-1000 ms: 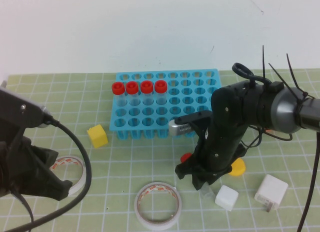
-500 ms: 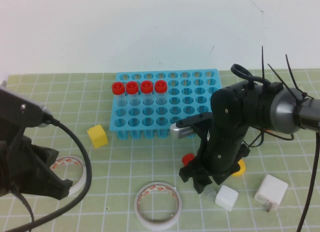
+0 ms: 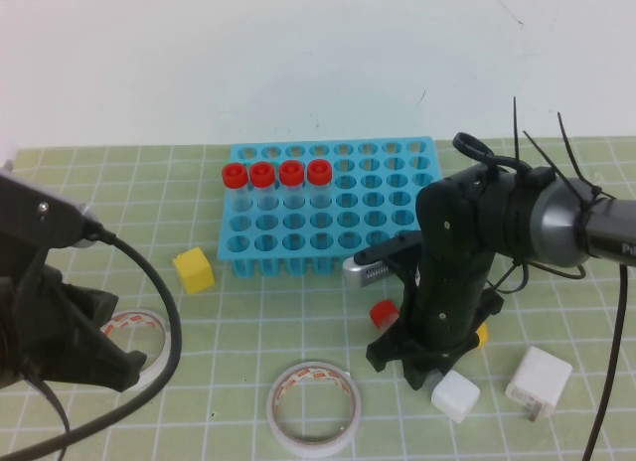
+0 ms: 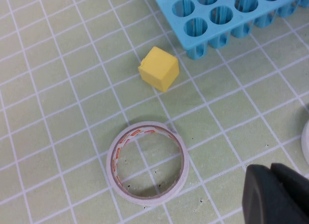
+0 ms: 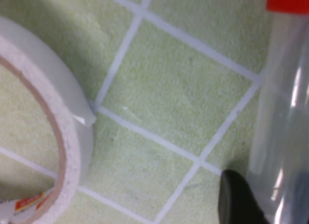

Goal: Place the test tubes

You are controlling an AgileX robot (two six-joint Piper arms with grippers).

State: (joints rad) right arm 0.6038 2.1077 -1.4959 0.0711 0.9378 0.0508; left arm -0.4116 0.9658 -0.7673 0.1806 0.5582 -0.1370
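Four red-capped test tubes (image 3: 262, 173) stand in the blue rack (image 3: 388, 198) toward the worktop's (image 3: 248, 312) back edge. A fifth tube (image 3: 383, 313) lies near the front right, beneath the lowered right gripper (image 3: 415, 367); we cannot tell whether it is grasped. The left gripper (image 4: 277, 192) sits clenched and empty at the front-left corner. We judge the job partly done.

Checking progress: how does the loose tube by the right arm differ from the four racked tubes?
The four racked tubes stand upright in a row in the blue rack; the loose tube is off it, in front. Racked tubes show in full; the loose tube is mostly hidden by the right tool, low over the mat. All have red caps. The left tool, shut, hangs by a tape roll.
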